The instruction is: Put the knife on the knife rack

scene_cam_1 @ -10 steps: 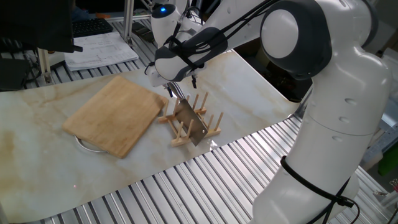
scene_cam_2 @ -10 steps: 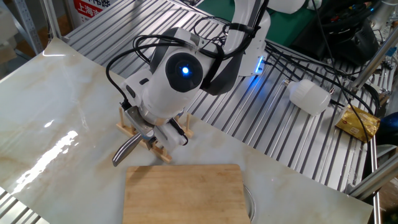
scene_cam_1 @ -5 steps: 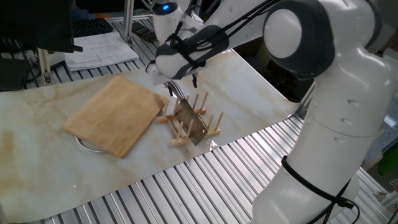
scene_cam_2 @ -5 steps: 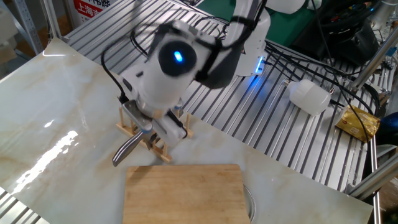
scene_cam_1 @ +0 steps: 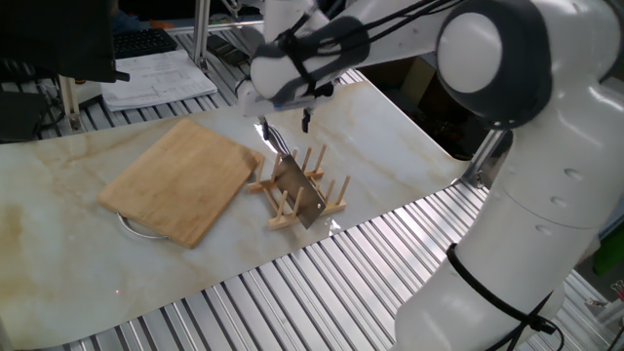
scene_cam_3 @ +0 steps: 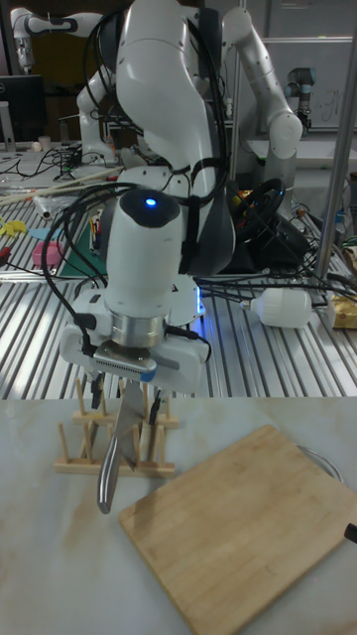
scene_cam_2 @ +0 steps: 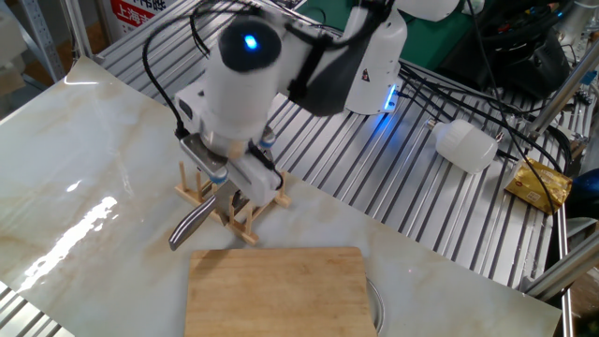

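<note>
The knife (scene_cam_1: 299, 191) sits in the knife rack (scene_cam_1: 314, 204). Its wide grey blade leans between the wooden pegs, and its silver handle (scene_cam_1: 276, 140) points up and toward the far side. In the other fixed view the handle (scene_cam_2: 192, 223) pokes out past the near end of the rack (scene_cam_2: 245, 220).

So the big job looks done, I think. The knife is on the rack (a bit slanted, not straight up). What is left is small: the arm only has to get clear without bumping the handle.

The gripper (scene_cam_1: 283, 125) hangs just above the handle. Its two thin fingers (scene_cam_1: 306, 122) stand apart, and nothing is held between them as far as I can see. In the tall fixed view the gripper (scene_cam_3: 125, 390) is right over the rack (scene_cam_3: 111, 443), and the knife (scene_cam_3: 116, 449) hangs down below it, so there it is hard to tell if they touch.

The rack holds only the knife. The other peg gaps look bare.

Left of the rack lies a flat wooden cutting board (scene_cam_1: 183, 177). It has nothing on top. A thin metal rim (scene_cam_1: 132, 226) peeks out from under its near edge (I cannot tell what it is).
</note>
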You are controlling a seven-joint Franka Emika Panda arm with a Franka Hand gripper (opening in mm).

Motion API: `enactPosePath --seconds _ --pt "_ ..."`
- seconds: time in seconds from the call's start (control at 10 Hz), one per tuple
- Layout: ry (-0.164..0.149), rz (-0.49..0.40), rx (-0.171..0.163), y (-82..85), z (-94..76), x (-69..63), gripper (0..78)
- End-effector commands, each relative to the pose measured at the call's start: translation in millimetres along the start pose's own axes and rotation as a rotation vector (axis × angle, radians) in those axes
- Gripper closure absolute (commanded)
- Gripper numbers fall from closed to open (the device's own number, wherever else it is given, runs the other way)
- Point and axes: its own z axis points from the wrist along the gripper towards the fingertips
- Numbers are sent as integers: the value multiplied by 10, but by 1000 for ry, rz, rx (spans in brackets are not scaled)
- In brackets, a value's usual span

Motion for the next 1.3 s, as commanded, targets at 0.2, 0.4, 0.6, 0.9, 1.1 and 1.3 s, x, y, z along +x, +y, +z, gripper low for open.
enactPosePath --seconds 0.2,0.4,0.6,0.9,1.1,1.3 --pt "24 -17 -126 84 -327 62 1" --pt "30 -12 -129 143 -431 51 1" --pt "29 -16 -132 137 -447 46 1" --pt "37 -23 -166 135 -459 31 1" --pt "42 -42 -186 135 -459 31 1" --pt "43 -49 -192 135 -459 30 1"
